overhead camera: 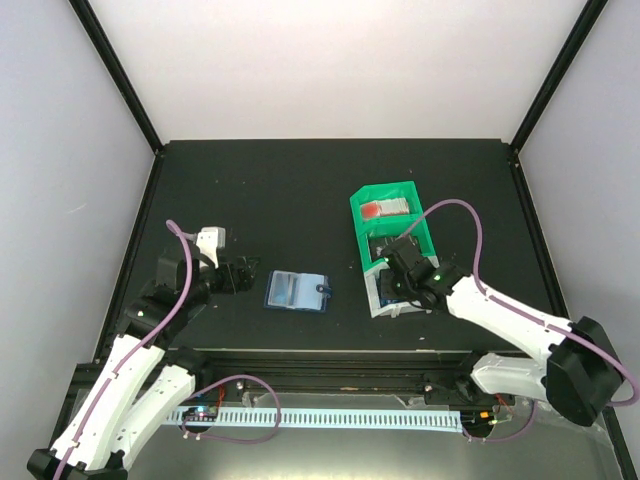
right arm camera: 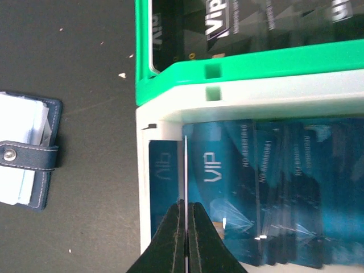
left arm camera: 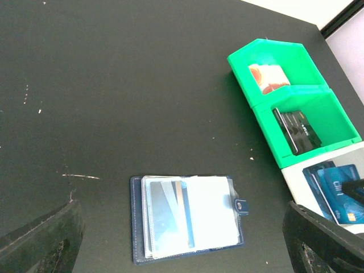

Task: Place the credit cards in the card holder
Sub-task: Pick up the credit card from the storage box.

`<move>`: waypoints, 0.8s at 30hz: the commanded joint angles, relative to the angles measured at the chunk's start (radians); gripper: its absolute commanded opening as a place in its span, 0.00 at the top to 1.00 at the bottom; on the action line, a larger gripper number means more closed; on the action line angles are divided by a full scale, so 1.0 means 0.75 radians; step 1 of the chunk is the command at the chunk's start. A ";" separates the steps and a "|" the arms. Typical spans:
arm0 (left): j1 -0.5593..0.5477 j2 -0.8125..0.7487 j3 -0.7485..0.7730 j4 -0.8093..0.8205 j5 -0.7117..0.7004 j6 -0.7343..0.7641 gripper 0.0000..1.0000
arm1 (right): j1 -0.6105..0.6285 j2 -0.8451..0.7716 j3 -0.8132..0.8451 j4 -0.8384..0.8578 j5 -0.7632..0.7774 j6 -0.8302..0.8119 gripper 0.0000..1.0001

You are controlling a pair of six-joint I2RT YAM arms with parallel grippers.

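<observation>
- Right jaws are pinched shut on the thin edge of one blue credit card (right arm camera: 185, 165), at the left end of the white bin (right arm camera: 162, 116).
- The credit cards (right arm camera: 273, 182) in that bin read "VIP"; the smaller print is blurred.
- The dark cards (right arm camera: 219, 23) in the green bin (right arm camera: 239, 60) also read "VIP".
- The card holder (left arm camera: 187, 219) lies open on the worktop (left arm camera: 114, 85).
- Left jaws are spread wide and hold nothing.

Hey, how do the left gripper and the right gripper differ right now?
The left gripper stands wide open and holds nothing; the right gripper is shut on a blue credit card, held edge-on. The left gripper hangs beside the card holder; the right gripper is at the white bin. Both have dark fingers.
</observation>
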 commanded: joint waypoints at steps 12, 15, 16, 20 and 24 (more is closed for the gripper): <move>0.008 0.087 0.003 0.055 0.154 0.003 0.01 | -0.001 -0.400 0.105 -0.030 -0.030 -0.143 0.98; 0.008 0.128 -0.008 0.112 0.251 -0.009 0.01 | 0.000 -0.461 0.056 0.119 -0.199 -0.142 0.98; 0.008 0.144 -0.017 0.135 0.273 -0.017 0.01 | 0.001 -0.474 0.034 0.184 -0.261 -0.138 0.97; 0.008 0.191 -0.092 0.246 0.304 -0.089 0.01 | 0.002 -0.462 -0.012 0.373 -0.458 -0.081 0.97; 0.008 0.258 -0.194 0.388 0.329 -0.178 0.01 | 0.002 -0.412 -0.077 0.509 -0.536 -0.013 0.97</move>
